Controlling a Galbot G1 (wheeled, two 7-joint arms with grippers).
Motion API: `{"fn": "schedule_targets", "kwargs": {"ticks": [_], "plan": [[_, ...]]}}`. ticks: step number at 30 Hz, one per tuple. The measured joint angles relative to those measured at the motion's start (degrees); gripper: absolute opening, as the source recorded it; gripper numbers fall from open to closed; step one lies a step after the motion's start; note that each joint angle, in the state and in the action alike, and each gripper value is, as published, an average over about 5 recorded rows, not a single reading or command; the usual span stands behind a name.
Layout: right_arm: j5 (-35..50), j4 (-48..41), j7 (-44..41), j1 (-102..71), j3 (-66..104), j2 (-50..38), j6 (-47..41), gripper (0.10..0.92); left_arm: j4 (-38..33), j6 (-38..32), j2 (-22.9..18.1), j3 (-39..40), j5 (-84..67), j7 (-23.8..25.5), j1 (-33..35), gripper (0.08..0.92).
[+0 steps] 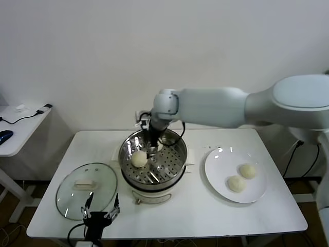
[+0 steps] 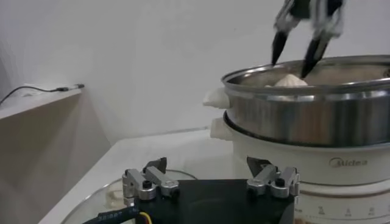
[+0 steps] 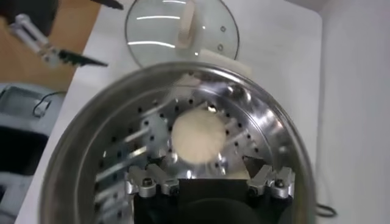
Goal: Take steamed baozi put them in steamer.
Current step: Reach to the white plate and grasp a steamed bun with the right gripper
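four smooth cream-white domed baozi are in sight: two buns lie on the perforated tray inside the round shiny steel steamer (image 1: 177, 163), one of them toward the robot's left side of the tray, and two more buns (image 1: 242, 177) sit close together on the flat round white plate (image 1: 216, 170) to the steamer's right. there is one steamer on its cream-white electric base, one plate, and one round glass lid (image 1: 67, 193) lying flat on the white table (image 1: 205, 216) to the steamer's left.

from the left wrist view only the top of one steamer bun (image 2: 290, 80) peeks above the steel rim (image 2: 304, 76). the far part of the tray is hidden behind the right arm in the head view.

the right gripper (image 1: 152, 149) hangs over the steamer just above the tray, fingers spread wide and holding nothing; one bun (image 3: 197, 134) lies free just beyond its fingertips (image 3: 149, 182). the left gripper (image 1: 101, 210) waits low at the table's near edge beside the lid, fingers fully apart and empty.
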Motion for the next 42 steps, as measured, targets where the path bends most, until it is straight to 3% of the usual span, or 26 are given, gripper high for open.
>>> {"fn": "schedule_targets", "kwargs": {"ticks": [9,18,29,42], "plan": [[-7.03,8.41,-4.81,8.75,-10.17,-16.72,4.86,0.823,0.14,0.25,0.20,-0.21,-0.01,0.12,-0.52,0.823],[-17.43,12.40,-5.00,4.95,-12.77,-29.68,5.29,0.823,0.26,0.41,0.21,-0.90,0.06,0.36,-0.36,0.823],[-25.98,10.58,-2.49,-9.03,-5.79,-35.42,3.04,0.823,0.43,0.16,-0.13,-1.09,0.44,0.27,0.65,0.823],[-31.14,6.01,1.21,-23.20,5.26,-36.22,0.36,0.823,0.50,0.07,-0.55,-0.99,0.87,0.19,1.20,0.823]]}}
